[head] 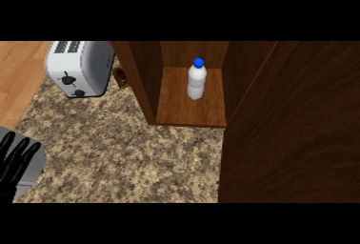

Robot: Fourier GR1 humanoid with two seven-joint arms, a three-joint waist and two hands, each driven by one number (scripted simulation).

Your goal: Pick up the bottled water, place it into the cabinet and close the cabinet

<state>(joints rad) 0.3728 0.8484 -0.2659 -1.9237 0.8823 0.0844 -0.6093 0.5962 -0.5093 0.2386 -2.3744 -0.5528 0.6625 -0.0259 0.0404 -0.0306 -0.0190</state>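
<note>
A white water bottle [196,82] with a blue cap stands upright on the wooden shelf inside the dark wood cabinet [190,107]. Nothing holds the bottle. The cabinet door [295,128] is a large dark wood panel swung out at the right, covering much of the view there. My left hand [15,164] rests open at the lower left edge, fingers straight and pointing up, far from the bottle. No part of my right hand shows anywhere.
A silver toaster [79,66] sits at the back left on the speckled granite counter [126,152]. A small brown object [121,76] lies between toaster and cabinet wall. A wooden surface [17,81] borders the far left.
</note>
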